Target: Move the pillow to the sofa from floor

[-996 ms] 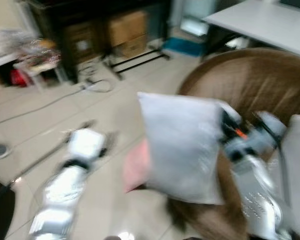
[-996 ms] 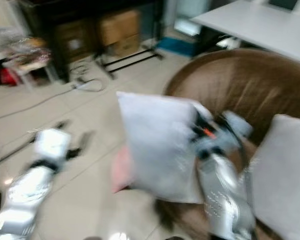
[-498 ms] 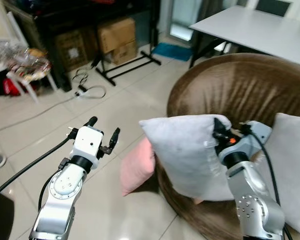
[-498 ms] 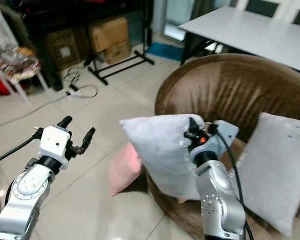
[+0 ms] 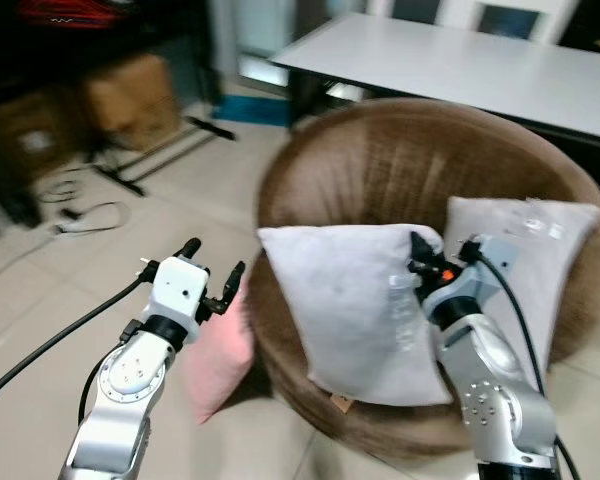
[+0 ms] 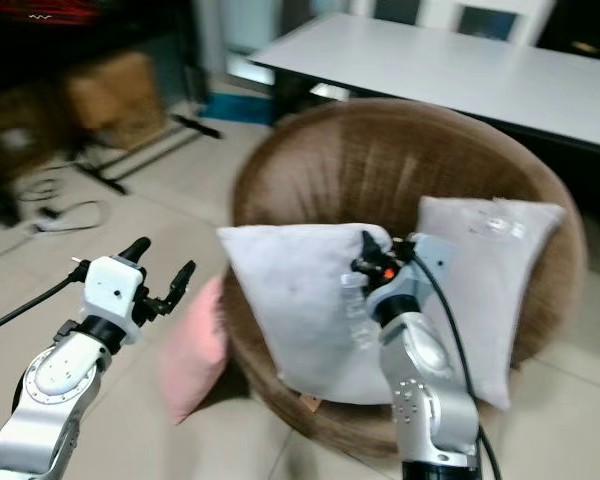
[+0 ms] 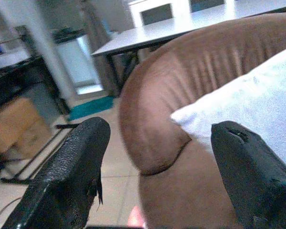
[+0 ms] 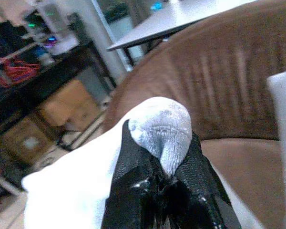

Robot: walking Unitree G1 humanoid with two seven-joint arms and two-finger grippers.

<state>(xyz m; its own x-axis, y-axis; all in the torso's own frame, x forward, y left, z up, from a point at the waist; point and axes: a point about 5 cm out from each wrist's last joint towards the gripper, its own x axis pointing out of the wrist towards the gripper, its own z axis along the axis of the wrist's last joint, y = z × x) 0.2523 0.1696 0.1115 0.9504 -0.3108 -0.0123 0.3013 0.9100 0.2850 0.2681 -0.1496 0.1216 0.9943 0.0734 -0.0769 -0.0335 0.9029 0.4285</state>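
A pale grey pillow (image 5: 345,310) hangs upright over the front of the round brown sofa (image 5: 400,170), held by its upper right corner. My right gripper (image 5: 417,262) is shut on that corner; in the right wrist view the black fingers (image 8: 133,186) pinch the grey cloth (image 8: 162,131). My left gripper (image 5: 212,272) stands open left of the sofa, nothing between its fingers (image 7: 71,176). A pink pillow (image 5: 217,355) leans on the floor against the sofa's front left side.
A second grey pillow (image 5: 535,265) leans inside the sofa at the right. A white table (image 5: 460,65) stands behind the sofa. Cardboard boxes (image 5: 130,95) under dark shelving, a black stand and loose cables (image 5: 85,220) lie on the tiled floor at the left.
The camera has swung right, so the sofa is now centred. The grey pillow, still held by my right gripper, hangs in front of the sofa's seat. My left gripper stays open.
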